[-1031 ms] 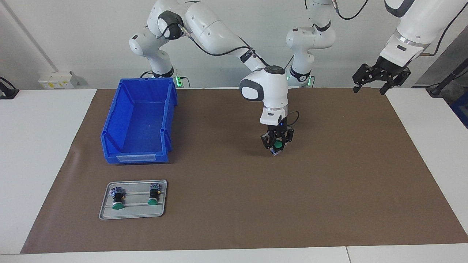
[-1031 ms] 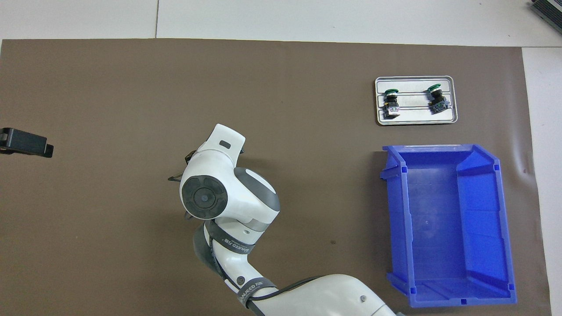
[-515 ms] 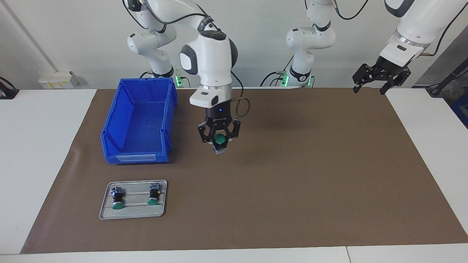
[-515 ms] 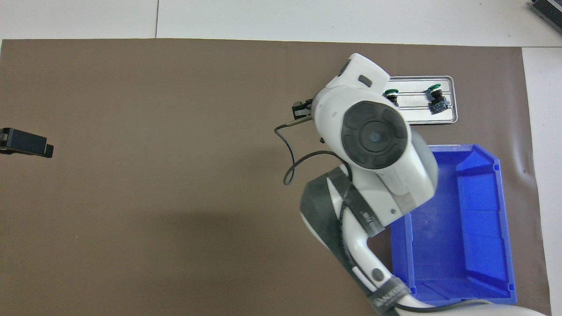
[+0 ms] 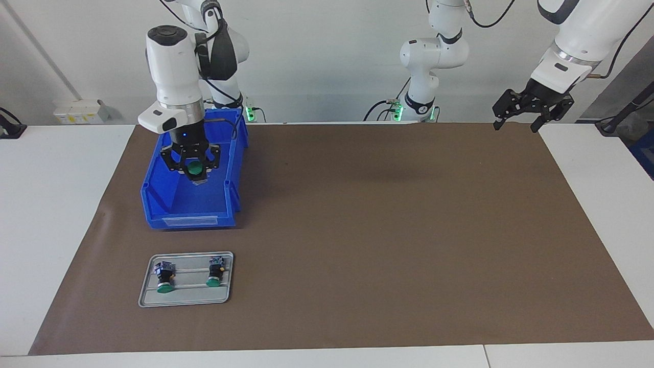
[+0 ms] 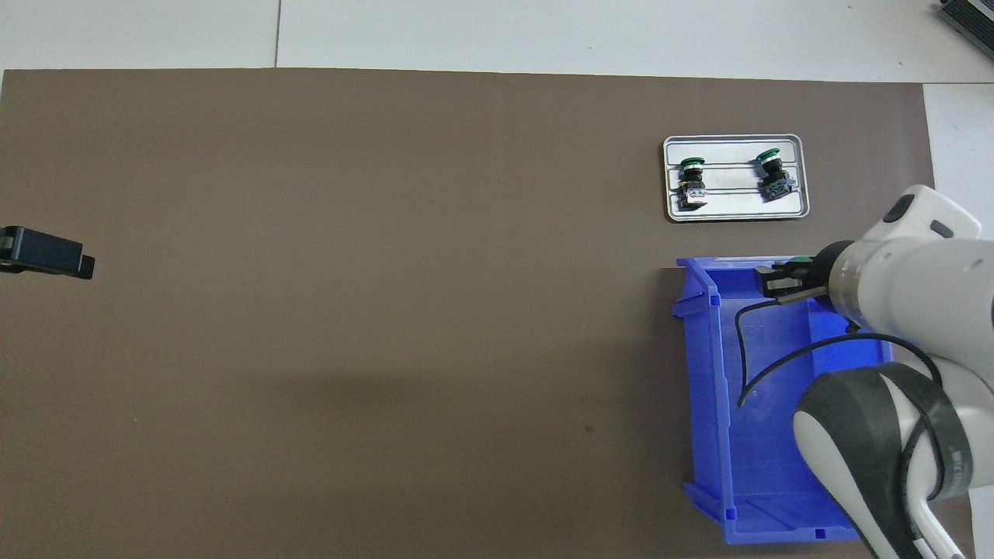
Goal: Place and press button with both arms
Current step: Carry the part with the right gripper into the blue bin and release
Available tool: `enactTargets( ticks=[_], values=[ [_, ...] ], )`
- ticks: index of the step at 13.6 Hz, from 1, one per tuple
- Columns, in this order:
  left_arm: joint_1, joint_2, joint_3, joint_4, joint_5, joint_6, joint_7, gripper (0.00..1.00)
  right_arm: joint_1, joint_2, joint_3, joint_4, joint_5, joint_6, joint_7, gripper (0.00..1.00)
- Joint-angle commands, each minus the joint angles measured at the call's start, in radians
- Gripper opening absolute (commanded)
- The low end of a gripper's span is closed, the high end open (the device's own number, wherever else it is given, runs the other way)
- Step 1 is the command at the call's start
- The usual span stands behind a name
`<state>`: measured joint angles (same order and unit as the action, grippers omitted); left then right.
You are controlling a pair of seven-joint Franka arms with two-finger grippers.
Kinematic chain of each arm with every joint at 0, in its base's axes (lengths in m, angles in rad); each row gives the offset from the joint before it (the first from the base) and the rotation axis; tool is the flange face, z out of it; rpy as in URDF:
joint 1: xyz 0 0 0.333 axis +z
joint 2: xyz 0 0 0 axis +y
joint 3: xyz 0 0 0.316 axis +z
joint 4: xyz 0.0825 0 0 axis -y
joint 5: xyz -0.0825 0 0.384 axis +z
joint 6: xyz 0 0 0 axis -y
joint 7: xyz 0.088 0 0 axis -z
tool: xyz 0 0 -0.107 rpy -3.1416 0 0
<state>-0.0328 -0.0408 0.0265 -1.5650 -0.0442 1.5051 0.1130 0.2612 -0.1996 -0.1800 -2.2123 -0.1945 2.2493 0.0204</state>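
Brown-matted tabletop (image 5: 357, 255). Right gripper (image 5: 194, 174) over blue bin (image 5: 153, 189), upper left of frame, jaws pinching button (image 5: 193, 167). Left gripper (image 5: 531, 110) waits upper right, jaws spread. Button likely light, rigid; grip black body, not cap.

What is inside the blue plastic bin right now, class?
Nothing rests on the visible floor of the blue plastic bin. The right gripper hangs over it, shut on a green-capped push-button. In the overhead view the arm covers part of the floor, so that part cannot be checked.
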Motion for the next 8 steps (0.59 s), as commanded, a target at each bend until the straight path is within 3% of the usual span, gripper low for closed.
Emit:
enactTargets(
  ticks=[1,3,8],
  values=[
    [0.008,-0.027,-0.007,-0.027,0.015,-0.005,-0.012,1.0,-0.086,-0.099,0.002,-0.212,0.058,0.134,-0.068,0.0],
    [0.008,-0.027,-0.007,-0.027,0.015,-0.005,-0.012,1.0,-0.114,-0.115,-0.013,-0.325,0.069,0.283,-0.092,0.0],
    [0.008,-0.027,-0.007,-0.027,0.015,-0.005,-0.012,1.0,-0.137,-0.077,-0.018,-0.437,0.107,0.459,-0.099,0.0]
  ],
)
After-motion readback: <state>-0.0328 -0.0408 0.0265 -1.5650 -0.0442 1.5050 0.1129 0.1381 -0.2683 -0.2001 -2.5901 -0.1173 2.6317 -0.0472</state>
